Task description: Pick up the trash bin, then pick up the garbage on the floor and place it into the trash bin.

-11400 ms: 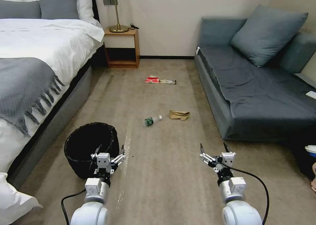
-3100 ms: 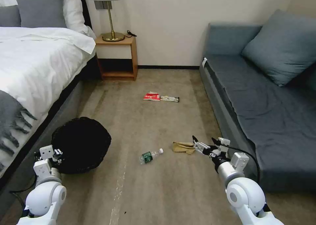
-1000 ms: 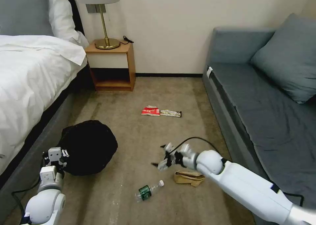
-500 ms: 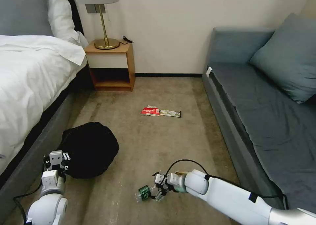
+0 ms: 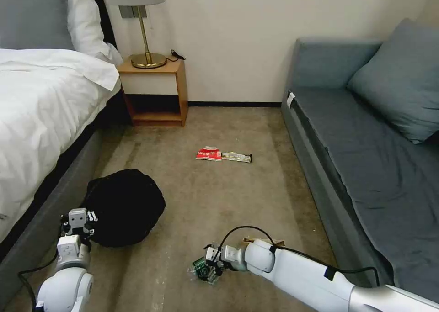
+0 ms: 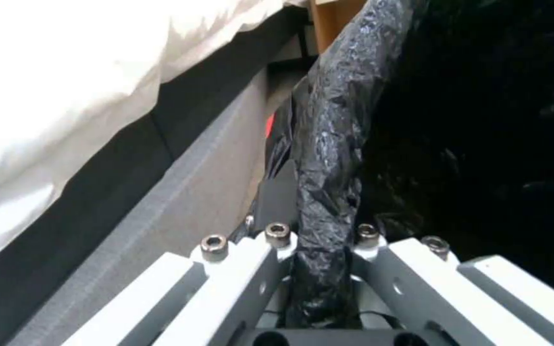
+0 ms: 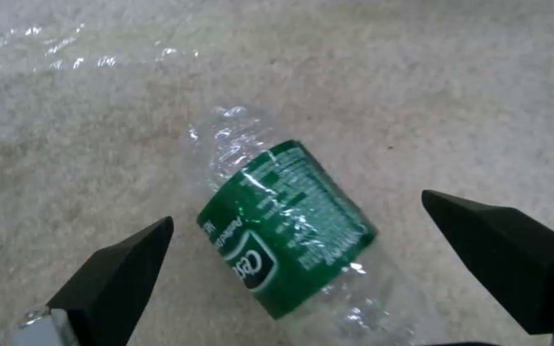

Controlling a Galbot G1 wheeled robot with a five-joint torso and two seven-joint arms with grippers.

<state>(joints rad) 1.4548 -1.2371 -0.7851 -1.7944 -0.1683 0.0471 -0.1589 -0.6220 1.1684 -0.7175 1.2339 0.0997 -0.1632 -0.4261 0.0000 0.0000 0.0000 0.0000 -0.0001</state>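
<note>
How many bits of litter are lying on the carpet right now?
4. A plastic bottle lies between the right gripper's open jaws, brown paper peeks from behind that arm, and a red packet and bar wrapper lie mid-floor. More may be hidden.

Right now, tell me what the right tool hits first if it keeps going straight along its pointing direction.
The clear bottle with the green label. The right tool is open, one finger on each side of it, neither touching, as it lies on the carpet. How much gap remains is hard to judge.
</note>
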